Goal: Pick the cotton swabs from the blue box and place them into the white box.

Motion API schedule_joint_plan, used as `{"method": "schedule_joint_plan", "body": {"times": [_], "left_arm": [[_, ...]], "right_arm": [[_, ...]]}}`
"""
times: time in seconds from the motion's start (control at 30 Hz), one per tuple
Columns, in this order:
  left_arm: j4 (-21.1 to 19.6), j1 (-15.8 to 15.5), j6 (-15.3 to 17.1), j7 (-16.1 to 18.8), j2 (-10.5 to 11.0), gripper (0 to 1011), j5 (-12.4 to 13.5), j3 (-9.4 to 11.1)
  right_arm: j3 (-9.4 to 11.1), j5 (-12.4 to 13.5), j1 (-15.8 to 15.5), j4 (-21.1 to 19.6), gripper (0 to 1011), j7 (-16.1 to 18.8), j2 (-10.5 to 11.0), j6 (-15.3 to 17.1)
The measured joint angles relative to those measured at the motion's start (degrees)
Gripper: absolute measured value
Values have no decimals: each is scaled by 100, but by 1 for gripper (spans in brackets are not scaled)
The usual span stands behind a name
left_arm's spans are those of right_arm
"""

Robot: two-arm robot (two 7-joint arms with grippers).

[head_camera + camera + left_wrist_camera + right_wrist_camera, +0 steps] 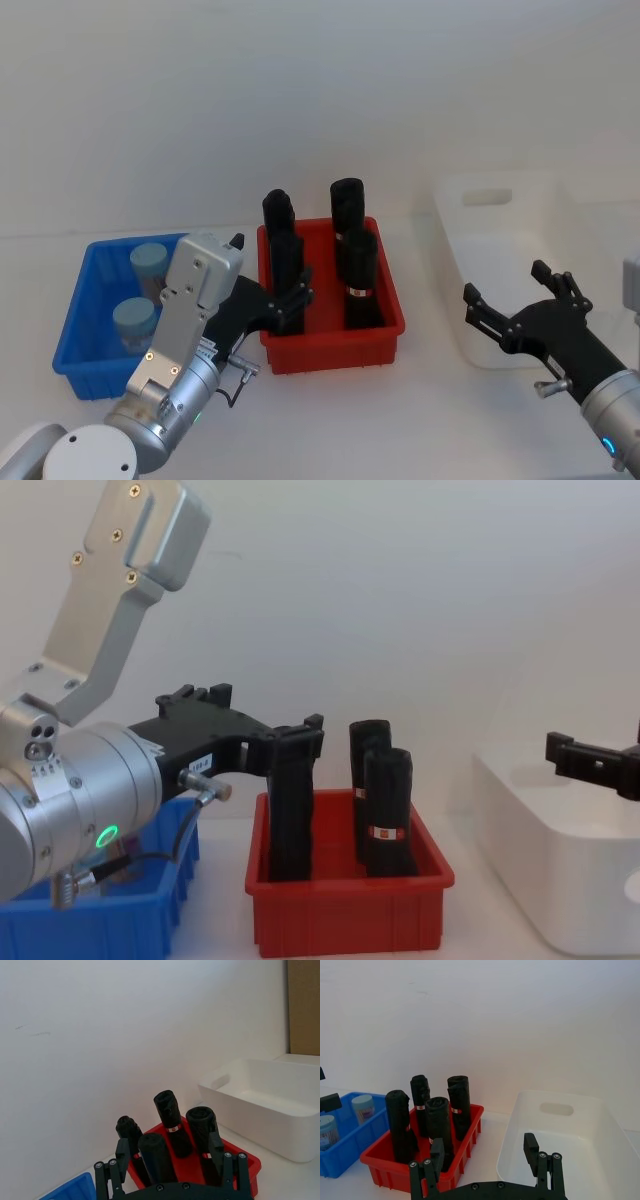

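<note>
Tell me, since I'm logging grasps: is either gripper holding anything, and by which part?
Nothing is held: the black left gripper and black right gripper both stand open.

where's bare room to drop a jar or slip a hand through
The glossy white plastic tub's floor is bare, near the open right tool. A table strip lies free between it and the red plastic bin. That bin is crowded with black cylinders, with the left tool beside them.

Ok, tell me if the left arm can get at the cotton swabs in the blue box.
Probably yes. The left gripper hangs open by the red bin, next to the blue box, and the cotton swabs stand uncovered in it.
</note>
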Motion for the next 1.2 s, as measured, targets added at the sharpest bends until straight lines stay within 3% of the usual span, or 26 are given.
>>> {"method": "schedule_joint_plan", "body": {"times": [1.2], "left_arm": [[0, 0, 0, 0, 0, 1004, 0, 0]], "right_arm": [[0, 0, 0, 0, 1001, 0, 0, 0]]}}
